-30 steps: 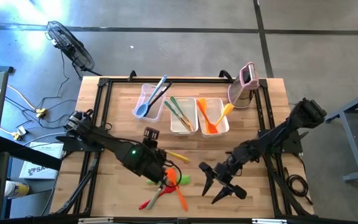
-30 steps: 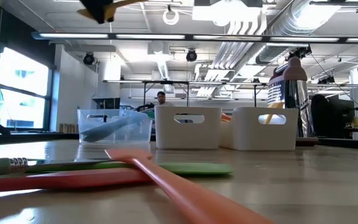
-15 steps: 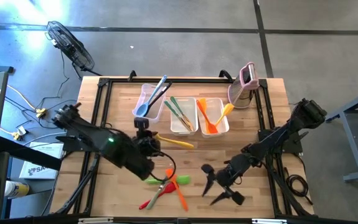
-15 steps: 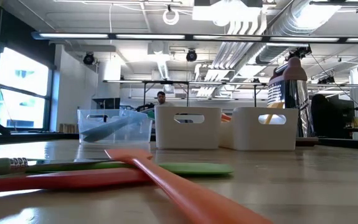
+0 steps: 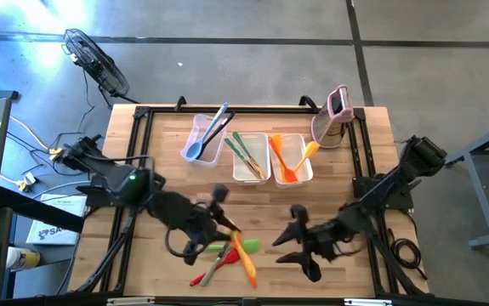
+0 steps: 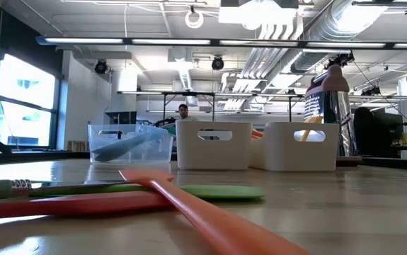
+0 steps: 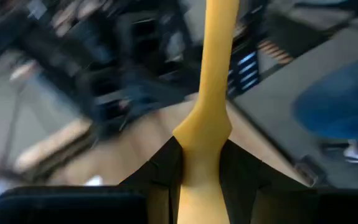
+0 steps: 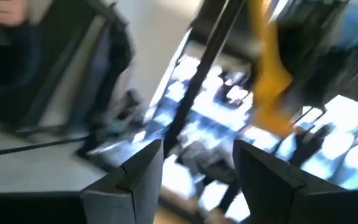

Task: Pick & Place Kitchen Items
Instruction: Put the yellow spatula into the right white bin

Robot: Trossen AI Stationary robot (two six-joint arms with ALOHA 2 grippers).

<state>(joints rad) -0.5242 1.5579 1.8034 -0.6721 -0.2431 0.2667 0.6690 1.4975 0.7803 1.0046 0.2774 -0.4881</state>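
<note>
Yellow utensil (image 7: 207, 112) is clamped in the left gripper (image 5: 223, 223): left wrist view shows the two dark fingers (image 7: 160, 168) closed on its slim handle, the shaft running forward out between them. In the high view it shows as a yellow strip (image 5: 242, 252) angling away from the gripper, over the loose pile at the table's front edge. Landmark for the rest: the middle white tub (image 5: 250, 172). Left gripper sits toward the front of the table from that tub, slightly left. The pile is just past it, further front: a green utensil (image 5: 231, 247), an orange one (image 5: 248, 270) and a red one (image 5: 203, 275), crossing and touching each other. The low view has the same pile up close: orange handle (image 6: 210, 219) lying over the red one (image 6: 69, 205), green blade (image 6: 214, 191) behind. The middle tub holds green utensils (image 5: 246, 153). Left of it, the next tub (image 5: 195, 127) holds a blue spoon (image 5: 203, 140) and a dark one (image 5: 218, 126), both leaning out over the rim. Right of it, the third tub (image 5: 302, 174) holds orange utensils (image 5: 283, 161) and a yellow one (image 5: 309, 153) sticking out over the right rim. The pink-and-white gadget (image 5: 336, 110) stands upright further right and back of the tubs. Right gripper (image 5: 299, 242) is front-right of the middle tub, jaws spread with nothing between them, raised off the wooden table (image 5: 372, 136); its wrist view shows the open fingers (image 8: 135, 174) and only blur beyond.
</note>
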